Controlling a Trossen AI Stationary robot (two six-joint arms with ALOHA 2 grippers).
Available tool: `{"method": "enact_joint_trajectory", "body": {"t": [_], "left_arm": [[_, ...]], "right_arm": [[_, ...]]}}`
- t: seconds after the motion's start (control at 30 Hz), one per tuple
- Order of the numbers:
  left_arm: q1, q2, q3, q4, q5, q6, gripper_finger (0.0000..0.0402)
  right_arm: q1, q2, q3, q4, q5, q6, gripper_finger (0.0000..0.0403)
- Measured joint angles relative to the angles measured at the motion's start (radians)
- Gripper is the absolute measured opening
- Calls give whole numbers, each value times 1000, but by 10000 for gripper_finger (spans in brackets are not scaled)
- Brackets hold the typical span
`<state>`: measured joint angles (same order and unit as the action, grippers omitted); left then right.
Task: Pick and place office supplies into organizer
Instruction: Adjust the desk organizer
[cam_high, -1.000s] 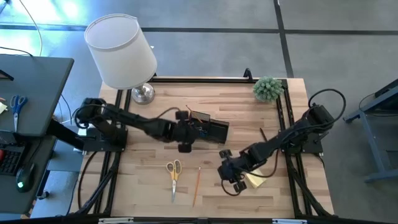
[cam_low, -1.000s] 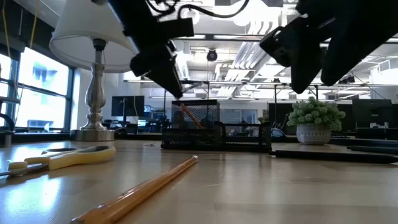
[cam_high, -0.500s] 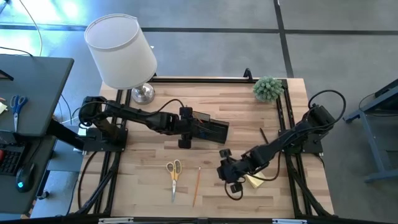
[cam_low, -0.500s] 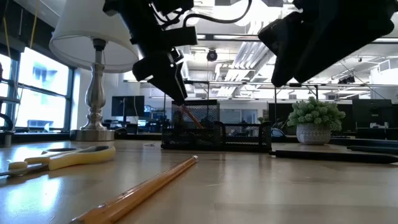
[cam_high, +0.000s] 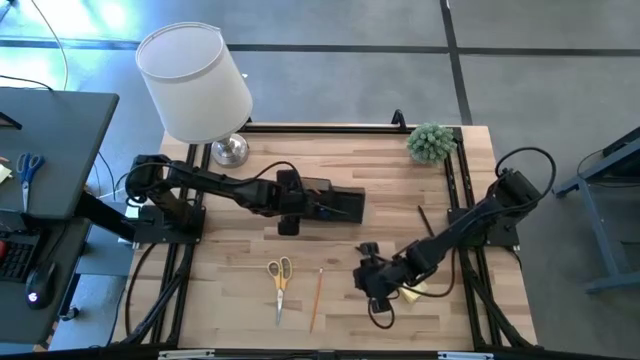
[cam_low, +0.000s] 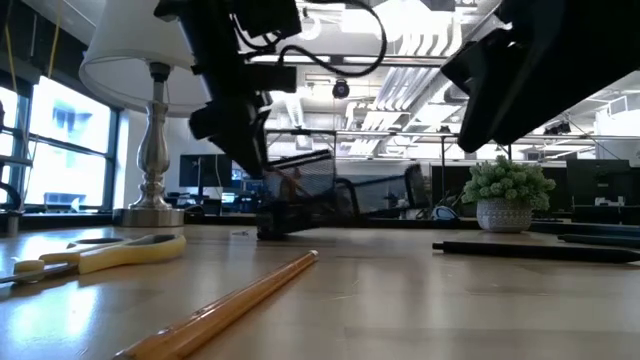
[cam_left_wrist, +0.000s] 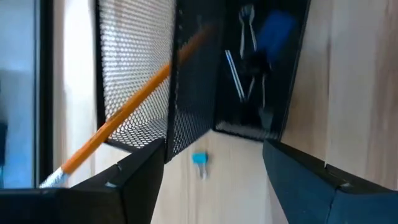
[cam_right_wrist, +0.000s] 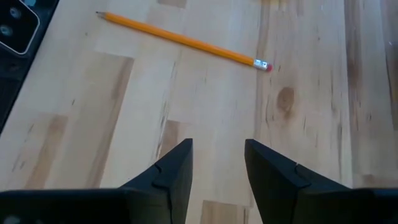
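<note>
Left gripper (cam_left_wrist: 208, 168): fingers spread, I hold nothing, right at the organizer (cam_high: 335, 205).
Organizer: mid-table, one end lifted; I could tip it, spilling its pencil (cam_left_wrist: 118, 118).
Right gripper (cam_right_wrist: 217, 162): parted, empty, over bare wood near the loose pencil (cam_right_wrist: 183, 39); sticky-note pad (cam_high: 410, 291) beside it.

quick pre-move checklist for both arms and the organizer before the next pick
1. Organizer flat on table: not ok, it sits tilted with one end lifted in the low view.
2. Left gripper released: ok, fingers open, at the organizer's end.
3. Pencil stowed: ok, it leans inside the mesh compartment.
4. Right gripper empty: ok, open with nothing between the fingers.
5. Next items free: ok, a loose pencil and yellow-handled scissors lie unobstructed.
6. Sticky-note pad reachable: cannot tell, the right arm partly covers it.
</note>
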<state>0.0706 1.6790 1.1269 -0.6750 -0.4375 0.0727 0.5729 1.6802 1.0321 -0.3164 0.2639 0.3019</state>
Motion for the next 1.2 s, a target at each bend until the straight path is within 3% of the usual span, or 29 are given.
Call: {"method": "enact_joint_trajectory", "body": {"t": [0.33, 0.53, 0.87, 0.97, 1.07, 1.2], "left_arm": [[-52, -49, -5, 32, 39, -35, 259], [-73, -49, 9, -30, 22, -82, 259], [-190, -83, 8, -281, -91, -310, 259], [-227, -123, -34, -353, -130, -398, 259], [-251, -196, -125, -311, -126, -481, 259], [-294, -315, -273, -157, -124, -613, 259]], "right_arm": [[53, 0, 0, -7, 78, 38, 139], [52, 0, 0, -22, 108, 57, 139], [9, 0, 0, -225, 431, 36, 139], [-27, 0, 0, -217, 439, 33, 139], [-65, 0, 0, -223, 475, 35, 139], [-126, 0, 0, -235, 607, 32, 139]]}}
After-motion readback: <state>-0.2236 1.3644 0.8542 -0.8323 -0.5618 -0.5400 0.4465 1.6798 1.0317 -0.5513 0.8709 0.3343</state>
